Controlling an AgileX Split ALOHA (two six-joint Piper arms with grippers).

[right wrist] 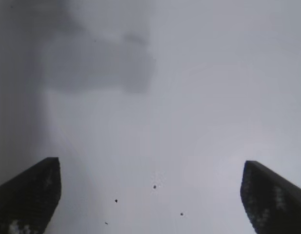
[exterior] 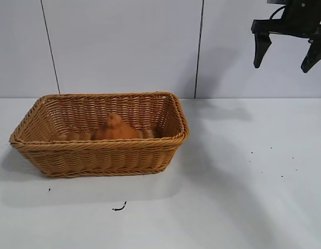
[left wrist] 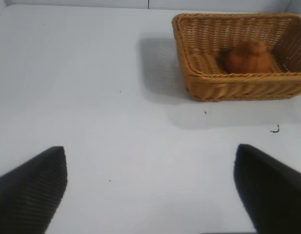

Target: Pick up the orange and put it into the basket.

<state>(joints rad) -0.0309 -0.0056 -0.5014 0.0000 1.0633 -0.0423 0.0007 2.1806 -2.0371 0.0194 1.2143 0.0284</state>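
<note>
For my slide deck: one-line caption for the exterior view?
Orange resting inside the wicker basket; right gripper raised, fingers open.

exterior: level, facing arms | wrists: downward | shared: basket (exterior: 101, 155)

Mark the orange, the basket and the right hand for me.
orange (exterior: 115, 129): exterior view, on its domed top, inside the basket.
basket (exterior: 101, 146): exterior view, on the near braided rim.
right hand (exterior: 289, 52): exterior view, midway between its open fingertips, raised at upper right.
</note>
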